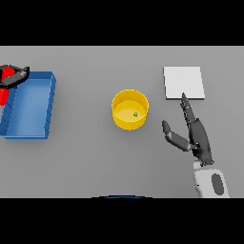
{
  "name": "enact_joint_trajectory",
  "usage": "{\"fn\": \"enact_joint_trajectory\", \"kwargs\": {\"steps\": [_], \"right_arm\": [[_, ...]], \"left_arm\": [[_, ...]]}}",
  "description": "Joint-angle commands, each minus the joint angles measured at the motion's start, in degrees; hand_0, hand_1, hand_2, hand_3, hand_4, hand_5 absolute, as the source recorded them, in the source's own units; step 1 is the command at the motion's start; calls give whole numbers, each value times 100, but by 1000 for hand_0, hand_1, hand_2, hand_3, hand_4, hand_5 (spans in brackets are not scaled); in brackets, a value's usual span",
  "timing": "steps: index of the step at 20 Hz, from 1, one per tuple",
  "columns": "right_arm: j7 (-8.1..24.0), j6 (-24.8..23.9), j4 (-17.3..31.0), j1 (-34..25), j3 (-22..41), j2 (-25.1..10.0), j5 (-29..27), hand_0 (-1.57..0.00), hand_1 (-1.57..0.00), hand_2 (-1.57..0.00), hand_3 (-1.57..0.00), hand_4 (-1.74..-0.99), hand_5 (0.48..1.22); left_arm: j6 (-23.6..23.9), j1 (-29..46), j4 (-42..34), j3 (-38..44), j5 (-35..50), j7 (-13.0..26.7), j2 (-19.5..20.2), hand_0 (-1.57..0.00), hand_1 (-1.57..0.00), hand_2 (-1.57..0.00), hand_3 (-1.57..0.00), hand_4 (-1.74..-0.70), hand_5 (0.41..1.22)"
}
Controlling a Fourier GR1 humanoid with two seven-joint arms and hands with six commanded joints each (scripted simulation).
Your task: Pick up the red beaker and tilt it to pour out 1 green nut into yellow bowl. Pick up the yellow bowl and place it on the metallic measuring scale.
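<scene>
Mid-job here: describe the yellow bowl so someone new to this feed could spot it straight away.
Start at the blue tray on the left of the grey table and look right, toward the pale scale plate. Between them, near the table's middle, stands the yellow bowl, left of the open right hand. It is the only round yellow thing, with a small green nut inside.

The left hand (13,76) sits at the view's left edge, which cuts off part of it and all of its arm. Its dark fingers cover much of the red beaker (5,86), which the edge crops as well. The green nut (135,114) in the yellow bowl (129,110) is too small to show its shape.
</scene>
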Motion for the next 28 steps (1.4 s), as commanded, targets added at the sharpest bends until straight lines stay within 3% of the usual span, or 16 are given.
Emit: {"fn": "enact_joint_trajectory", "kwargs": {"steps": [1,4,7,11,13,18,23,28], "right_arm": [[-33,22,47,-1,10,20,-19,1,1,1,1,-1155,670],[126,-71,163,-201,-5,-2,104,1,1,1,1,-1156,665],[-7,-103,157,-121,39,3,182,1,1,1,1,-1157,665],[517,-186,27,-228,189,-103,578,1,1,1,1,-1115,638],[303,147,47,-416,317,-403,671,1,1,1,1,-1080,662],[631,673,294,-1304,954,-1270,1869,1,1,1,1,-1132,631],[272,1226,765,-2243,1664,-1808,2756,1,1,1,1,-1157,635],[-140,1570,1505,-3031,2282,-1902,3323,1,1,1,1,-1156,642]], "left_arm": [[-135,39,-75,-79,-47,65,89,-481,-440,-418,-431,-915,651],[-232,41,-64,-298,-271,322,140,-246,-225,-213,-220,-828,627],[-131,85,-65,-381,-453,215,189,-125,-115,-109,-112,-794,627],[82,46,-188,-315,-418,-92,96,-51,-46,-44,-45,-779,635],[137,97,-272,-250,-285,-192,-10,-32,-29,-28,-29,-786,652],[123,144,-374,-208,-169,-158,-66,-10,-9,-8,-9,-802,678],[136,177,-409,-231,-166,-170,-123,-3,-2,-2,-2,-812,688],[48,184,-418,-191,-144,-180,-21,0,0,0,0,-805,692]]}}
